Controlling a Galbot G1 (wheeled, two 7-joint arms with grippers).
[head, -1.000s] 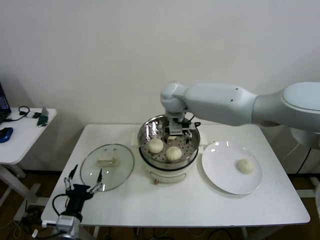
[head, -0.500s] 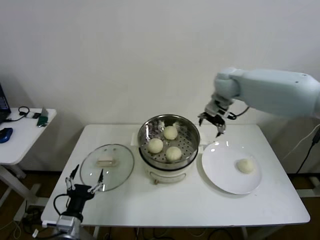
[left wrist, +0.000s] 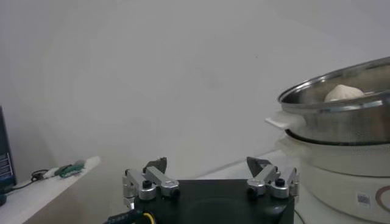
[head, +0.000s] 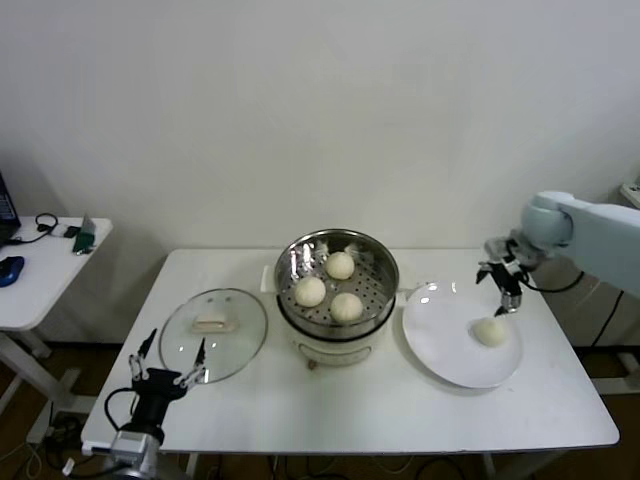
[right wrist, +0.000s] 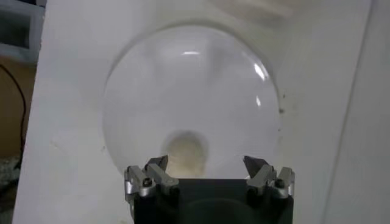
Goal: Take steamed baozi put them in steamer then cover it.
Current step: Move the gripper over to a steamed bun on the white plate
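1. Three small round cream-white dough buns (head: 331,283) sit inside the round shiny stainless-steel steamer basket (head: 384,259), which is on its white cooker base at the middle of the white rectangular table (head: 360,410).
2. A fourth cream-white bun (head: 490,332) lies alone on the flat round white plate (head: 440,340), just to the right of the steamer.
3. Round clear glass lid with metal rim and pale oblong handle (head: 214,332) lies flat on the table just left of the steamer, not on it.
4. Right gripper (head: 500,285) hangs above the plate's far edge, right of the steamer, fingers spread, nothing held; the lone bun is just below it, not touched. The right wrist view shows that bun (right wrist: 184,150) just ahead of the spread fingers (right wrist: 156,165).
5. Left gripper (head: 166,367) is parked low at the near table edge, in front of the lid, left of the steamer, fingers spread, empty.
6. Small white side table (head: 45,262) stands far left of the steamer.
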